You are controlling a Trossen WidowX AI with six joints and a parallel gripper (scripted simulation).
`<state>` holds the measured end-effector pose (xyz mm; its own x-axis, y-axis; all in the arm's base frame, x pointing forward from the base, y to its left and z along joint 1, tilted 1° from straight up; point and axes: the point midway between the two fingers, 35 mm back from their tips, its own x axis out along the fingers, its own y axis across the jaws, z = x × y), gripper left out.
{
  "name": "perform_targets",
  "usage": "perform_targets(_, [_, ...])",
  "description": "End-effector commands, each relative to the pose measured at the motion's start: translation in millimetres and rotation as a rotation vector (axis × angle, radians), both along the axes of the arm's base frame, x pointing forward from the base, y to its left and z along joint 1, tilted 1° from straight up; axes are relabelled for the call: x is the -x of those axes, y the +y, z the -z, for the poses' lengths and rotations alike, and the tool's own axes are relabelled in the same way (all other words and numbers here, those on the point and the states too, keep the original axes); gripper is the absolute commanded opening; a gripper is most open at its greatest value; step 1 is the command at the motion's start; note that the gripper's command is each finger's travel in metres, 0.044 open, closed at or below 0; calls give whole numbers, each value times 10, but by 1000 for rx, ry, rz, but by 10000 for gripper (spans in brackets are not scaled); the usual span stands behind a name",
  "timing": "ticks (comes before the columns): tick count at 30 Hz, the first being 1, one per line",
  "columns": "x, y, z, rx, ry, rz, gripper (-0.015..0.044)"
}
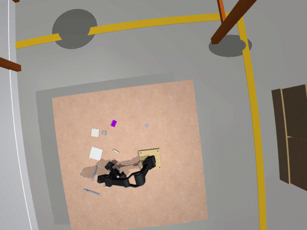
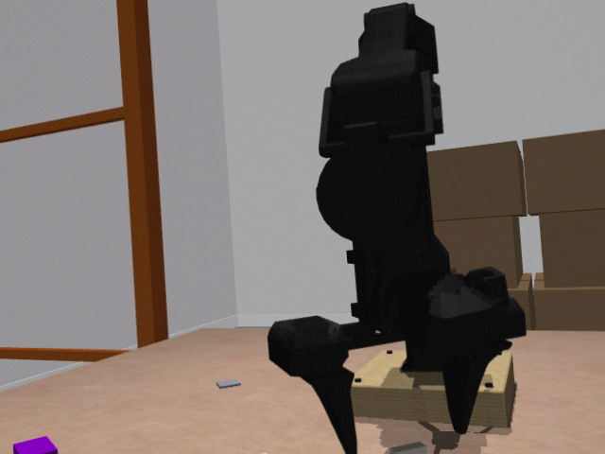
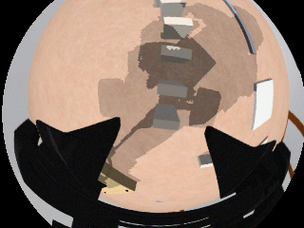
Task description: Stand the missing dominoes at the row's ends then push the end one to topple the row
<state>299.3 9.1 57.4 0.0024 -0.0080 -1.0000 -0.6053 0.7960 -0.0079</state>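
My gripper is wide open, its fingertips low on either side of the nearest domino of the row. That domino appears upright and stands free between the fingers. Further dominoes run away from it in a line in the wrist view: one grey domino, another, and a pale-topped one beyond. In the top view the arm hides most of the row. A separate cream domino lies apart from the row, beside the right finger in the wrist view.
A wooden base carries the arm. A white plate, a smaller white square, a purple block, small grey pieces and grey bars lie around.
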Motion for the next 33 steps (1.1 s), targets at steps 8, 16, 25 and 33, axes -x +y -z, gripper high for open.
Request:
perform_targets(8, [40, 13, -1096, -1, -35, 2, 440])
perform_targets(16, [-79, -661, -779, -6, -42, 650, 440])
perform_targets(25, [34, -1523, -380, -12, -51, 1443, 440])
perform_targets(33, [13, -1532, -381, -12, -51, 1444, 440])
